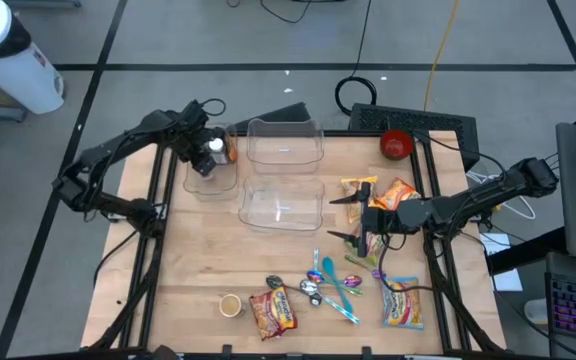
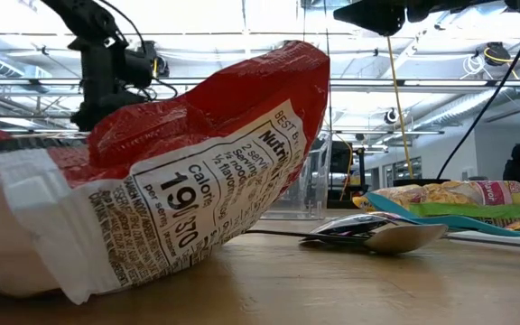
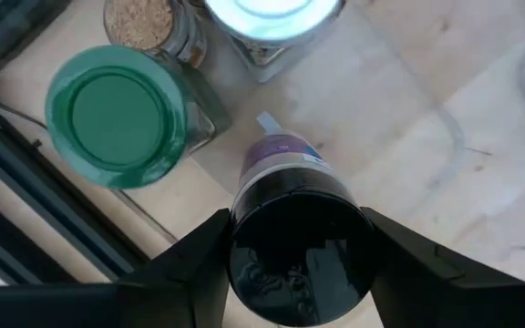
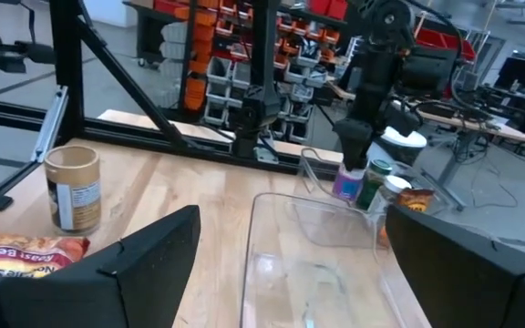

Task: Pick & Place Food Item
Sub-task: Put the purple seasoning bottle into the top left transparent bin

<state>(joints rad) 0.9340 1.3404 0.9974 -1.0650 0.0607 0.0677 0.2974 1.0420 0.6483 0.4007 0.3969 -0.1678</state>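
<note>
Left gripper (image 3: pixel 299 264) at the far-left corner of the wooden counter (image 1: pixel 208 270), fingers opening around a purple-labelled, black-capped jar (image 3: pixel 297 228) inside a clear plastic bin (image 1: pixel 211 172), beside a green-lidded jar (image 3: pixel 117 117). Right gripper (image 1: pixel 353 218) hovers over snack packets (image 1: pixel 393 192), fingers spread, holding nothing.

Grey tiled floor (image 1: pixel 218 40) w/ dark seams, shelving w/ red bins (image 4: pixel 290 36), bright ceiling lights (image 2: pixel 242 18) overhead.
</note>
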